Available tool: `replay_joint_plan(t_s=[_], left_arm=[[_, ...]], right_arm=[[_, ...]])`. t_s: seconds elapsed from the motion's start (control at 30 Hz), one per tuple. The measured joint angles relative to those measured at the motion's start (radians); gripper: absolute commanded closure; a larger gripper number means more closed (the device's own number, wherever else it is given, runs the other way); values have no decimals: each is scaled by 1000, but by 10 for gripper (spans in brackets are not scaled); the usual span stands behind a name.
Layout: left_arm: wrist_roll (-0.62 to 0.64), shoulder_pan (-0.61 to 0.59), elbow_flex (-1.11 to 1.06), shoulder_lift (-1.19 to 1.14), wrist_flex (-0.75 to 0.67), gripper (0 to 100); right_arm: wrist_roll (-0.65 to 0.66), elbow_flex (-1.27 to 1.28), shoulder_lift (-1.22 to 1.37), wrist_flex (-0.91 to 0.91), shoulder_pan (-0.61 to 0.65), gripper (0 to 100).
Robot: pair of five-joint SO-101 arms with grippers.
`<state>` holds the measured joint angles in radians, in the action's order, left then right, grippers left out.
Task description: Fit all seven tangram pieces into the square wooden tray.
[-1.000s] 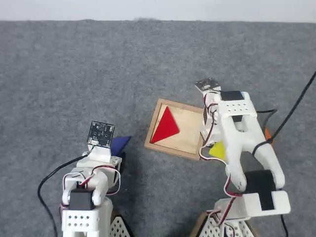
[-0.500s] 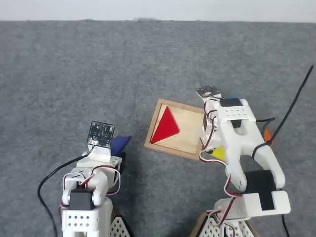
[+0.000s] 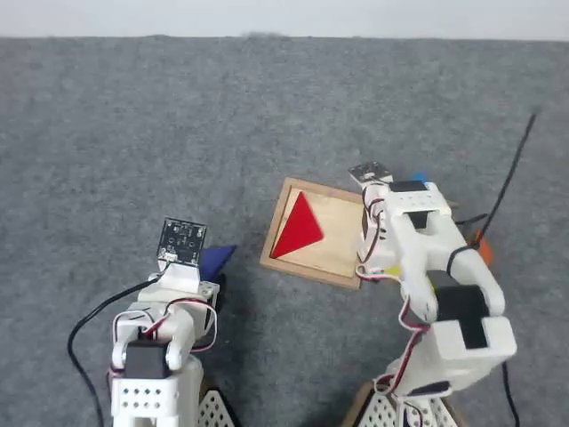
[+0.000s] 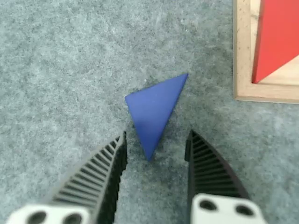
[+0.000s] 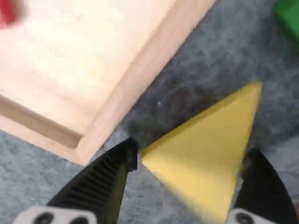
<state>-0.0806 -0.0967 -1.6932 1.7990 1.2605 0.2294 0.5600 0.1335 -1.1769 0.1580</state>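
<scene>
The square wooden tray (image 3: 342, 267) lies mid-table with a red triangle (image 3: 298, 227) in its left part. A blue triangle (image 4: 155, 109) lies flat on the grey mat to the left of the tray. My left gripper (image 4: 157, 140) is open just short of it, with the triangle's near tip between the fingers. A yellow triangle (image 5: 205, 154) lies on the mat just off the tray's right rim (image 5: 154, 65). My right gripper (image 5: 191, 158) is open and low, one finger on each side of the yellow triangle. In the high view the right arm (image 3: 418, 240) covers most of that piece.
A green piece (image 5: 287, 14) lies beyond the yellow one. An orange piece (image 3: 484, 251) and a small blue piece (image 3: 418, 176) peek out beside the right arm. Cables trail to the right. The grey mat is open at the back and left.
The right arm has swung left and lowered over the yellow triangle, which it now mostly hides in the high view. The left arm and the blue triangle have not moved.
</scene>
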Motion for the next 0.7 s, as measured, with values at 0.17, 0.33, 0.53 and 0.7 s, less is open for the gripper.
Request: replay_joint_plan(t_s=[0.17,0.33,0.53,0.7], left_arm=[[0,0,0,0,0,800],[0,0,0,0,0,800],[0,0,0,0,0,800],[0,0,0,0,0,800]], right_arm=[[0,-26,37,-5,8,656],[0,-29,43,-5,8,759],[-14,-41,43,-5,-3,807],[-23,-57,43,-15,-3,812]])
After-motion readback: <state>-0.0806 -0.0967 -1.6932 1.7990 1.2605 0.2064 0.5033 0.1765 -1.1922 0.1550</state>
